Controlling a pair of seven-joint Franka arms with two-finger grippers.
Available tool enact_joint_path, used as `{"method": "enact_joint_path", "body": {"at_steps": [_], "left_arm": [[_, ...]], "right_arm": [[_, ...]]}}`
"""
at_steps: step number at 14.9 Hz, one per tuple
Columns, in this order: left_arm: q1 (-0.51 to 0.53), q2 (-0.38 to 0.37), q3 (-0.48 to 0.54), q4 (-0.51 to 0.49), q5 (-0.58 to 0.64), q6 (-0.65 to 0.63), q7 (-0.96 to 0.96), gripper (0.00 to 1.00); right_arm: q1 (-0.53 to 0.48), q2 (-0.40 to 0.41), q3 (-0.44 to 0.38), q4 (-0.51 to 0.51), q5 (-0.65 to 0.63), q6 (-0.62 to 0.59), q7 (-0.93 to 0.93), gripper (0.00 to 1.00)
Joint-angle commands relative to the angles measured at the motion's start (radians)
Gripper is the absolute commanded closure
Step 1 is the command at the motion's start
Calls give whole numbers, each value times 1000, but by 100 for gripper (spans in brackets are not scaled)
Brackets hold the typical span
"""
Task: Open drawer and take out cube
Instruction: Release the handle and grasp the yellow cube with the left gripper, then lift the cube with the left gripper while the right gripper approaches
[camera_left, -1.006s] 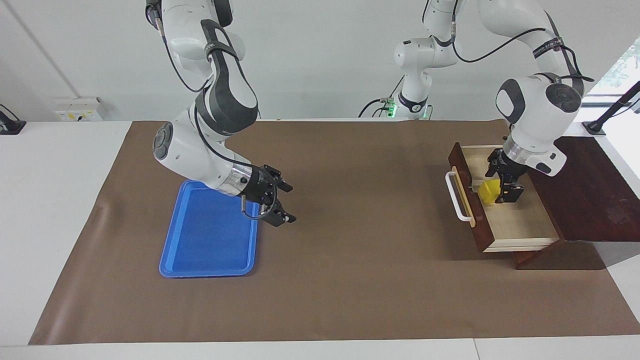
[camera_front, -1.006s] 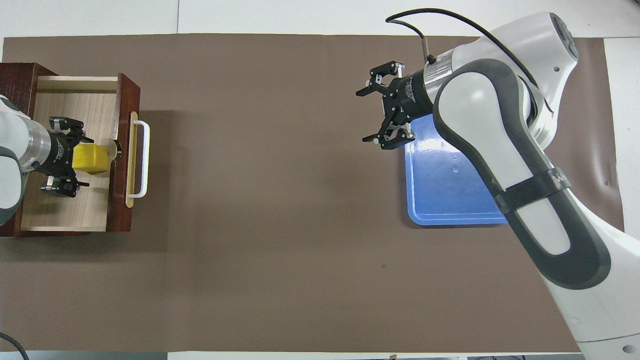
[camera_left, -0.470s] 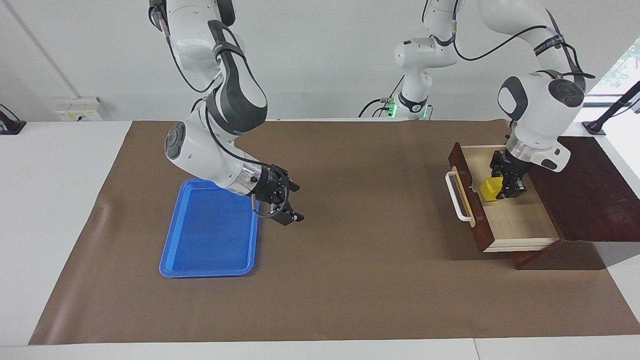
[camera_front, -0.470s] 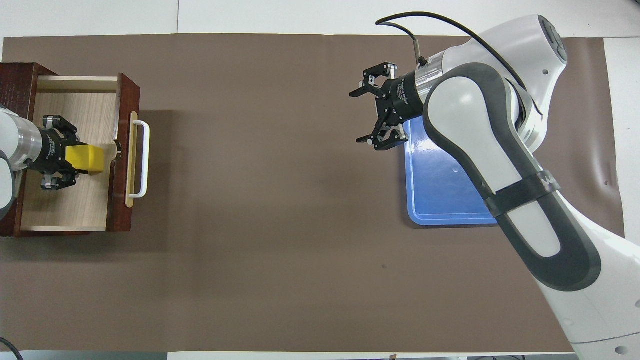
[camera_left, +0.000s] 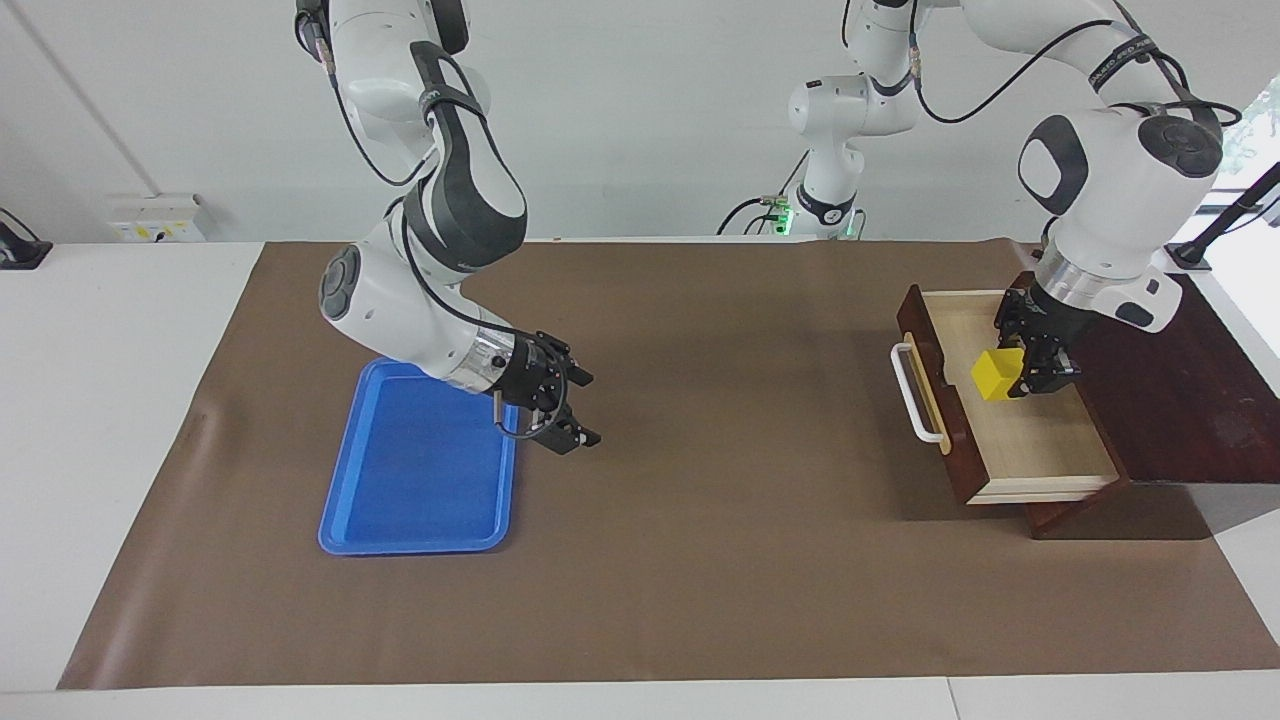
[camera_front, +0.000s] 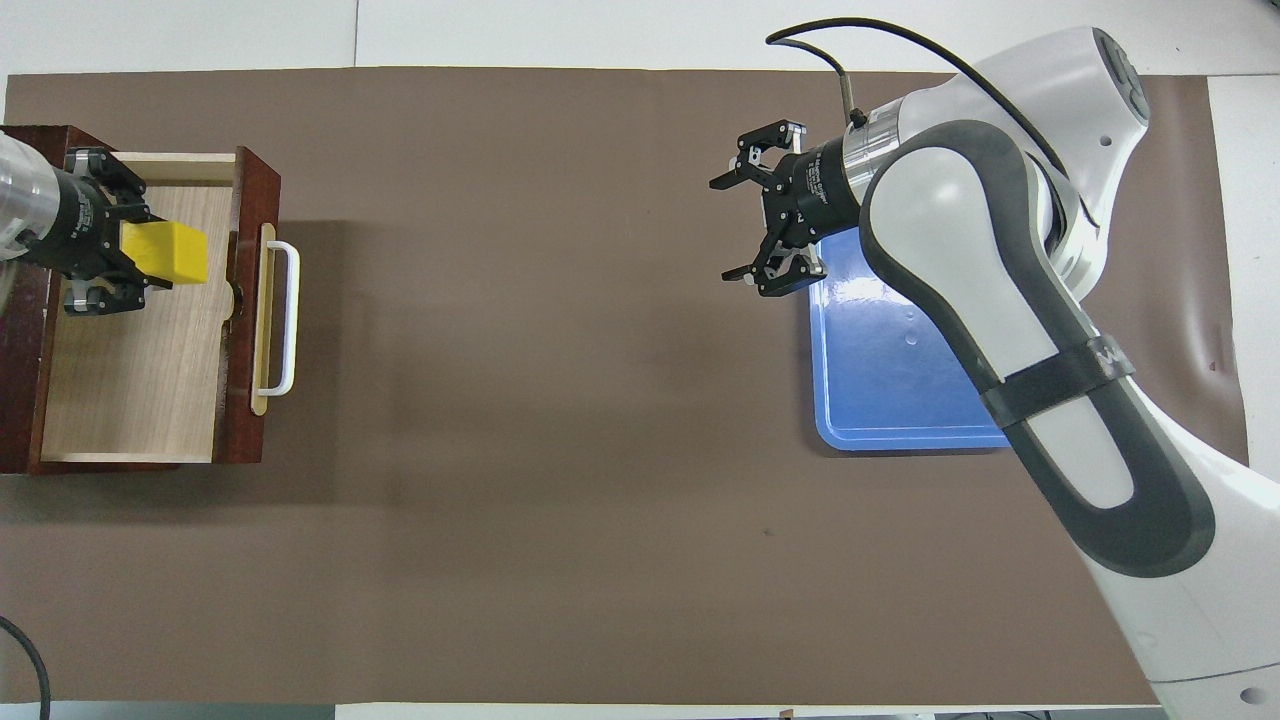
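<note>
L gripper (camera_left: 1020, 375) is clenching the small bright-yellow cube (camera_left: 997, 374), holding it up over the pulled-out reddish-brown wooden drawer w/ pale interior (camera_left: 1030, 440), clear of its floor. R gripper (camera_left: 562, 408) is hanging w/ jaws spread, gripping nothing, over the brown mat (camera_left: 700, 500) just beside the flat blue plastic tray (camera_left: 415, 480).

One drawer (camera_left: 1010, 440), one cube (camera_left: 997, 374), one tray (camera_left: 420, 470).

- A robotics lab, not a home.
- Two white robot arms (camera_left: 420, 250) are mounted at a white table (camera_left: 110, 400).
- Brown paper sheet (camera_left: 700, 500) covers it.
- Bare white wall (camera_left: 640, 110) with loose cables.
</note>
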Motion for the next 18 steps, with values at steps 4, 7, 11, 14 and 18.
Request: {"method": "enact_joint_path", "body": {"at_steps": [4,7,11,14,18], "left_arm": [[-221,74,12,137,-11,-125,-292,100],[-303,99,12,185,-75,-165,-444,100],[-415,126,10,185,-100,-159,-652,100],[-471,157,9,197,-104,-87,-780,100],[-482,179,7,206,-104,-30,-837,100]], "right_arm": [[-21,4,4,3,19,-2,2,2],[-10,4,2,3,19,-9,2,2],[5,6,7,5,2,-50,5,2],[36,29,7,46,-35,-85,5,2],[69,38,7,58,-22,-62,37,3]]}}
